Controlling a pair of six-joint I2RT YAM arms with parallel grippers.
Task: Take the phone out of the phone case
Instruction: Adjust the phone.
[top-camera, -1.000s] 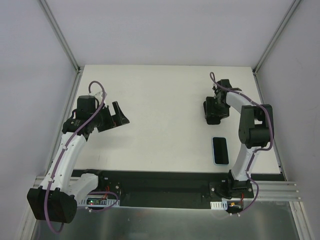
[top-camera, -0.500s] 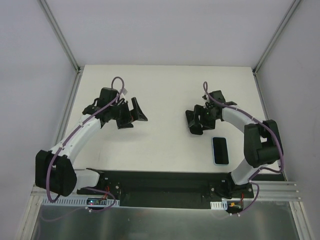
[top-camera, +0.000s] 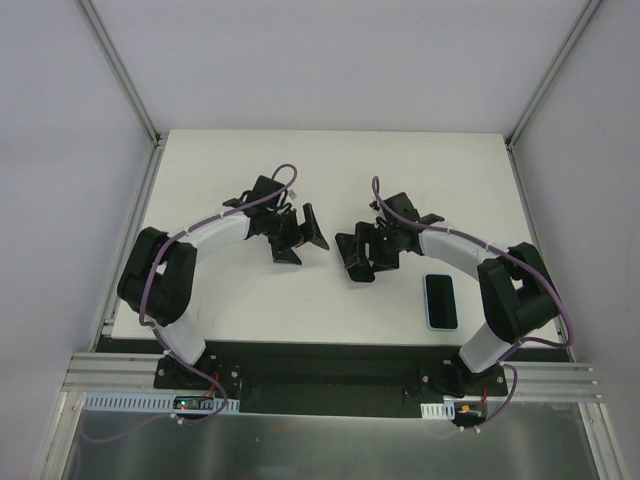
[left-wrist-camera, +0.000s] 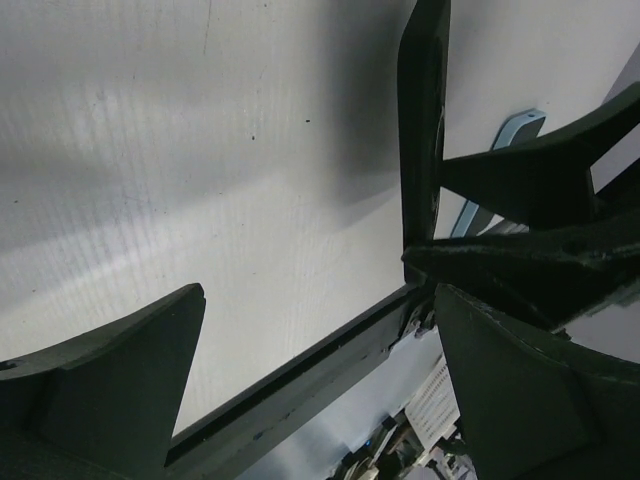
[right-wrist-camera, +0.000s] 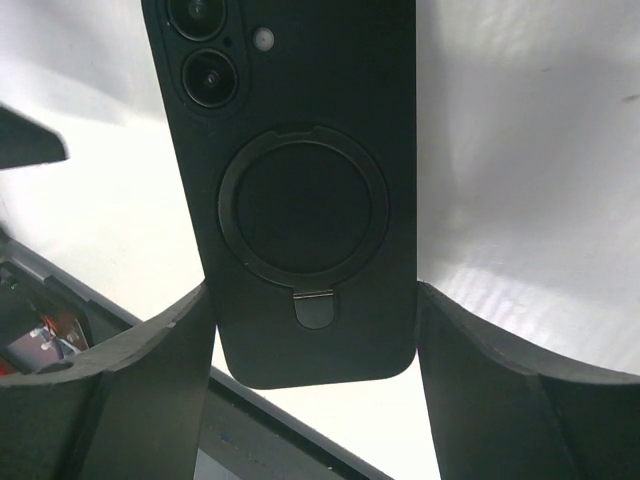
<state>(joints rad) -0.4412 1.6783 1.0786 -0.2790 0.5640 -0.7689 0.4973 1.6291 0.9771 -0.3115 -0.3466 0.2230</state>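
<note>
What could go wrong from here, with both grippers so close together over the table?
The right gripper pinches the black handset only near its lower end, so it may pivot or slip. The open left gripper sits close, so fingers could collide. The blue-cased phone lies near the right arm and might get swept.

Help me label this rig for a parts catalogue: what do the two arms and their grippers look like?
The arms match. The left arm and right arm have white curved link shells between bulky black joint housings, with a purple cable looping along each. The left gripper and right gripper are matte black with two broad wedge-shaped fingers. No markings are legible.
</note>
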